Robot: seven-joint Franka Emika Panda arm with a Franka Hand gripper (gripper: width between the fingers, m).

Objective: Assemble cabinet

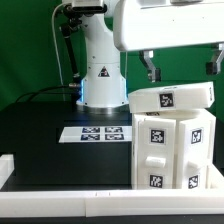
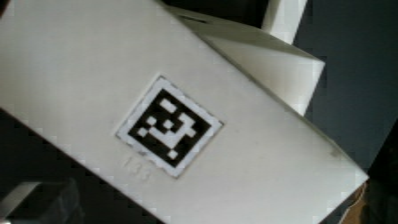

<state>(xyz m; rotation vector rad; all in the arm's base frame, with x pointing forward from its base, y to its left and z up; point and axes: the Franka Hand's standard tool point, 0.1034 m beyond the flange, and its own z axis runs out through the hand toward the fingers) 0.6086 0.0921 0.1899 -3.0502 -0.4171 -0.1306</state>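
Black table [image 1: 40, 140], white rail [image 1: 70, 188] along near edge, green backdrop. Cabinet [image 1: 170, 150] standing at exterior view's right, close to rail; top panel [image 1: 172, 98] lying on it, slightly askew. Probably light, rigid, smooth plastic, so liable to slip. Best pinched across panel's opposite edges, clear of tag [image 2: 169, 125]. Marker board [image 1: 100, 132] flat, near cabinet toward exterior view's left. Bare table there for moving; rail tight in front. Claw [image 1: 181, 68] spread wide, empty, hovering over panel.
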